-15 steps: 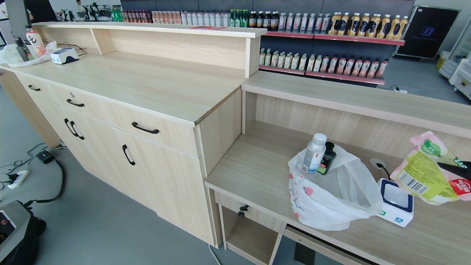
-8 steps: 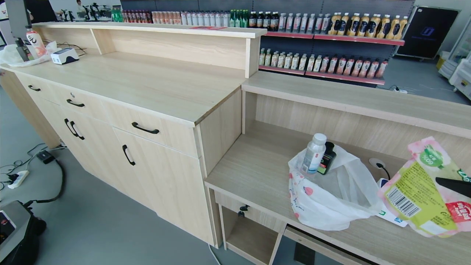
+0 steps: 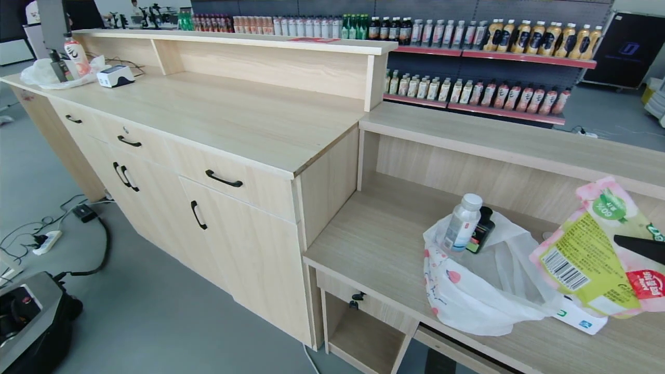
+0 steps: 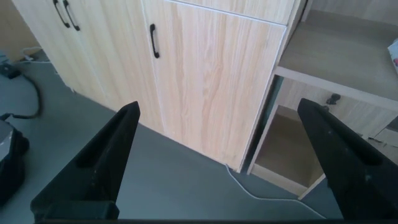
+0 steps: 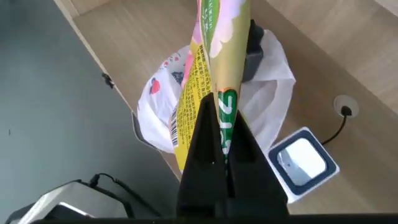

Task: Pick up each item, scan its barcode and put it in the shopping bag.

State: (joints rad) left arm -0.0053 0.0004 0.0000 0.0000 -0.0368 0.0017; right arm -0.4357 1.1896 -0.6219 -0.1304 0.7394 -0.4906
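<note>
Right pincer [image 5: 219, 134] clamped on snack packet [image 3: 592, 249], raised beside scanner [image 3: 579, 318]; shopping bag [image 3: 483, 291] mouth lies just left of packet. Left pincer [image 4: 217, 143] wide open, empty.

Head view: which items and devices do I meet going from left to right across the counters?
pink-labelled bottle → far white scanner → clear white-capped bottle → dark bottle → snack packet
</note>
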